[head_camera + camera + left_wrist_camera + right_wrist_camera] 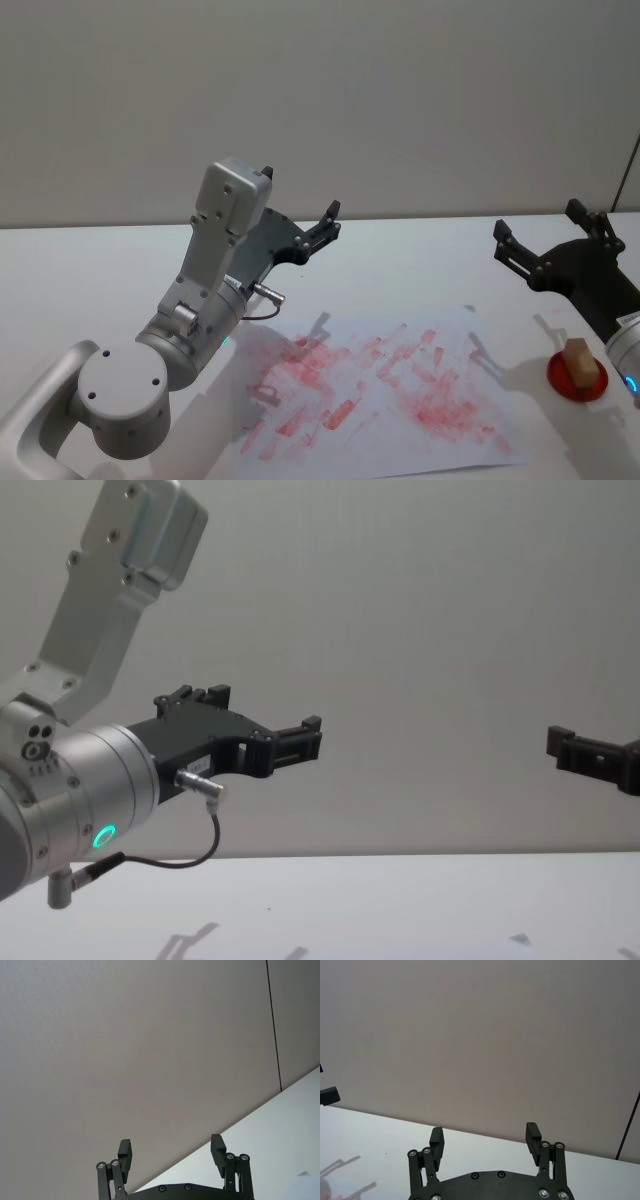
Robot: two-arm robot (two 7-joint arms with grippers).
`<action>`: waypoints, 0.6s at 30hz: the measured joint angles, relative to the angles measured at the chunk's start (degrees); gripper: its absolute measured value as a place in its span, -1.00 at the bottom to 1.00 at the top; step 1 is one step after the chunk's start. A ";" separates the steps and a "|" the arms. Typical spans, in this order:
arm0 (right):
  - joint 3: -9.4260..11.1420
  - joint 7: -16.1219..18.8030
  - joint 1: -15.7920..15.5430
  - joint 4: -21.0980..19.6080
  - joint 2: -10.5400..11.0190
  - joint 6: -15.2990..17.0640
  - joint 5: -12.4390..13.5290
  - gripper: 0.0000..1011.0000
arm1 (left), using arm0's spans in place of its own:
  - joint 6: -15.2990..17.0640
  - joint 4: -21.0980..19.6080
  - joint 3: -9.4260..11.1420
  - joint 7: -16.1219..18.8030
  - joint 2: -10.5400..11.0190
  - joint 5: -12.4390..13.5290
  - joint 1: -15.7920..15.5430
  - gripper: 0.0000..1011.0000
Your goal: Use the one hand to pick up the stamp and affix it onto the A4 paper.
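At the right edge of the white tabletop [100, 270], the small tan wooden block stamp [580, 360] stands upright on a round red pad [560, 378], just beside the right border of the A4 paper [455, 345]. The paper is a thin white sheet lying flat and smeared with red prints. The pad is probably an inking rest that keeps the stamp face charged and off the table. Standing on end, the block offers its side faces to a pinch from above.

The black ridged-fingered right gripper [540, 225] hangs in the air beyond the stamp and apart from it. Its jaws are spread wide and hold nothing. The fingers point forward toward the grey wall [480, 1035] rather than down, so a grasp would first call for tilting and lowering. Being the nearer hand, it is the likely one to take the stamp.

The matching black left gripper [325, 225] is raised beyond the far left corner of the sheet, also wide open and empty. This posture leaves the paper's surface unobstructed for stamping.
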 joint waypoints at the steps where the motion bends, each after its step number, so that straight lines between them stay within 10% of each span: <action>1: 0.00 0.00 0.00 0.00 0.00 0.00 0.00 0.98 | 0.00 0.00 0.00 0.00 0.00 0.00 0.00 0.98; 18: 0.00 0.00 0.00 0.00 0.00 0.00 0.00 0.98 | 0.00 0.00 0.00 0.00 0.00 0.00 0.00 0.98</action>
